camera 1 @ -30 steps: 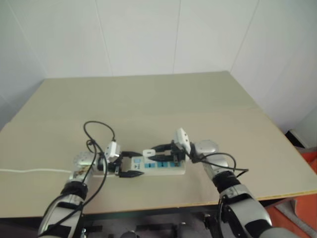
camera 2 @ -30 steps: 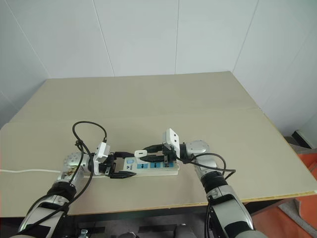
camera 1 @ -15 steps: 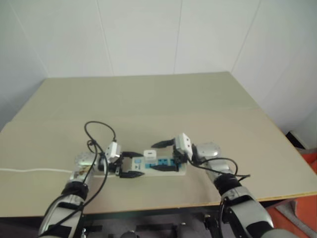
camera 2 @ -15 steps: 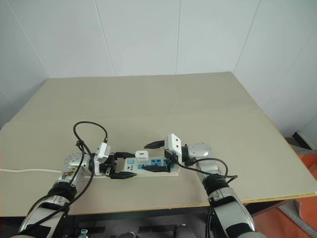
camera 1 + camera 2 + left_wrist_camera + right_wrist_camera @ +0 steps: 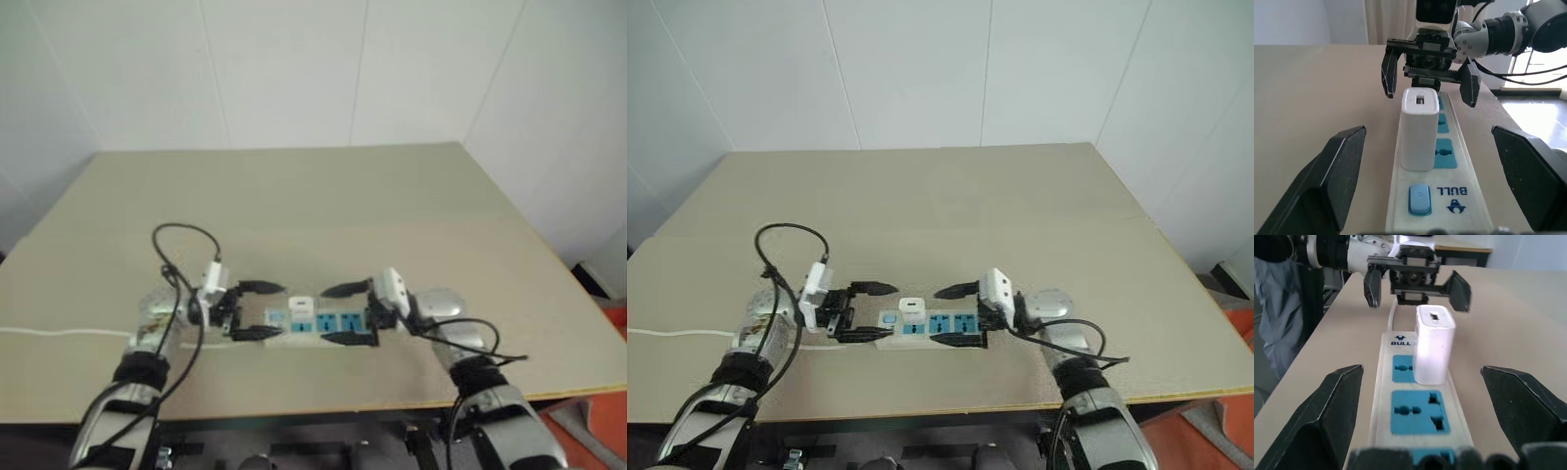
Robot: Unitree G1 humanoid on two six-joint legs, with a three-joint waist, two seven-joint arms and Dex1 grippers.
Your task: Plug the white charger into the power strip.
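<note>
The power strip (image 5: 939, 326) lies on the table near its front edge, blue sockets up. The white charger (image 5: 911, 308) stands upright in the socket nearest the switch end, with nothing touching it. My left gripper (image 5: 879, 311) is open at the strip's switch end, its black fingers spread to either side. My right gripper (image 5: 942, 315) is open over the other end, facing the left one. In the left wrist view the charger (image 5: 1420, 129) stands on the strip (image 5: 1449, 196) between my wide fingers (image 5: 1327, 181). In the right wrist view the charger (image 5: 1435, 345) stands beyond two blue sockets.
The strip's white cord (image 5: 686, 333) runs off over the table's left edge. A black cable (image 5: 789, 235) loops up from my left wrist. The beige table (image 5: 940, 206) stretches back to white walls; its front edge lies close in front of the strip.
The right gripper let go of the charger, opened and drew back to the right. The left gripper then opened off the strip's end and rose a little. The charger stays in its socket.
</note>
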